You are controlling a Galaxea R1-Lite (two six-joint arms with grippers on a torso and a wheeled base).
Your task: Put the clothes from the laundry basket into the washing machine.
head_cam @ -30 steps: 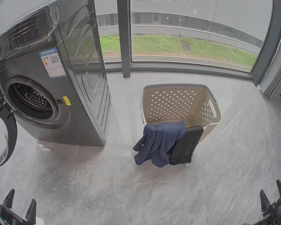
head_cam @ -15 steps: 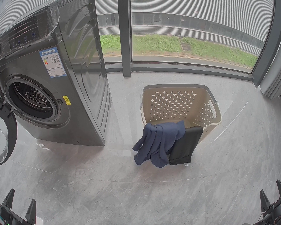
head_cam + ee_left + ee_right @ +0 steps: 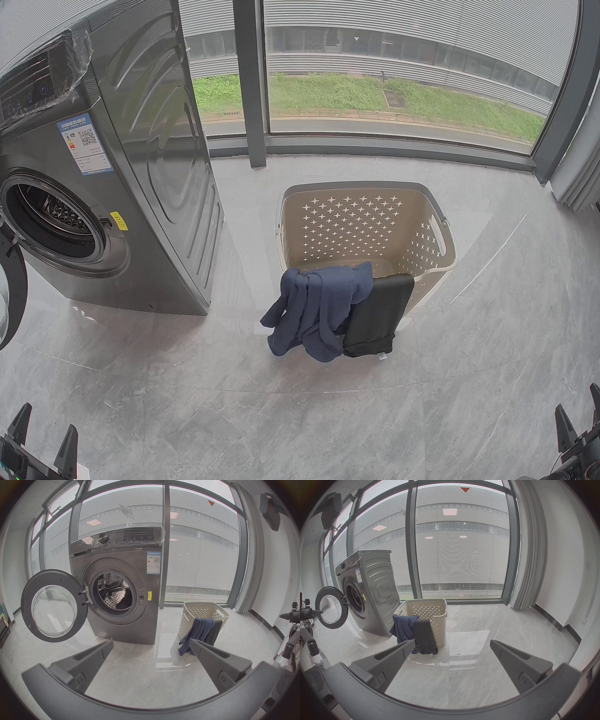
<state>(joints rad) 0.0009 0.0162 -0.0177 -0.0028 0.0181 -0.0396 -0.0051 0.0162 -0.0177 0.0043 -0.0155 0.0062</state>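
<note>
The round door (image 3: 9,294) of the washer (image 3: 150,187) hangs wide open at the far left. The washer stands on the floor (image 3: 250,406) at the left side, close to the window (image 3: 406,62). Its drum (image 3: 53,219) is dark inside, and no clothes can be seen in it.

The left pincer (image 3: 47,425) is high over the near left part of the floor. Its two fingers are apart and hold nothing.

The basket (image 3: 365,187) stands in the middle of the floor, to the right of the washer and not touching it. A blue top (image 3: 315,303) hangs over the basket's near rim and reaches down to the floor. A black cloth (image 3: 375,306) hangs over the same rim, just to the right of the blue top and touching it.

The right pincer (image 3: 576,403) is high over the near right part of the floor. Its fingers are apart too, with nothing in them. A curtain (image 3: 578,169) hangs at the far right edge.
</note>
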